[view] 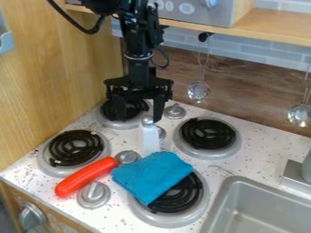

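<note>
1. A white, speckled desk [267, 157] spreads out below me, set up as a toy kitchen.
2. The black robot arm [137, 43] drops in from the top, left of centre. Its hand [139, 119] hangs fingers down over the back part of the desk, held wide, with a clear gap between the two fingers and nothing gripped.
3. A grey sink [267, 216] is set into the near right corner.
4. Four round burners sit in the desk: one back left [109, 122], behind the hand; one back right [208, 134]; one front left [74, 148]; one front right [176, 195].
5. A blue cloth [152, 175] lies partly over the front right burner, its far edge near the foot of the white bottle.
6. A red sausage-shaped piece [85, 177] lies at a slant between the front left burner and the cloth, its far end right by the cloth.
7. The white bottle [149, 141], silver-topped, stands upright just below the hand, its top close to the right-hand finger as I see it.
8. Two metal spoons, one mid-wall [198, 91] and one far right [299, 114], hang at the back.
</note>
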Motion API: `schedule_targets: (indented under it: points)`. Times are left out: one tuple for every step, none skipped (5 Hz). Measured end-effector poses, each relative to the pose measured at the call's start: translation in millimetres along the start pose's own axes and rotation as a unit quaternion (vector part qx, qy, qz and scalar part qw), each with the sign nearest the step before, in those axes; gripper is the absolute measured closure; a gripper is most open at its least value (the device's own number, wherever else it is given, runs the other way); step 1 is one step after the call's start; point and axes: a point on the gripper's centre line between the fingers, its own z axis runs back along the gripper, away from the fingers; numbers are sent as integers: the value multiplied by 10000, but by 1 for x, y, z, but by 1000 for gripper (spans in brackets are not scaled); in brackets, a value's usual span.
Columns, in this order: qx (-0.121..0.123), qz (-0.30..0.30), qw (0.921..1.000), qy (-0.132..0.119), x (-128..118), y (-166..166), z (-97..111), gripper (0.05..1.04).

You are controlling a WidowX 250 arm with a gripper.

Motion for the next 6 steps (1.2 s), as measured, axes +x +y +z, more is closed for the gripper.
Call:
schedule_targets:
  points:
    - [41, -28, 9999, 151, -3, -1, -12, 79]
    - [-282, -533, 9982, -2, 6, -13, -26, 79]
    - [-554, -1167, 9911, -318, 21, -23, -38, 79]
    - [-138, -83, 9961, -864, 32, -6, -47, 79]
    - [6, 373, 9935, -1072, 39, -2, -44, 79]
    - [35, 645, 9913, -1149, 46, -2, -39, 79]
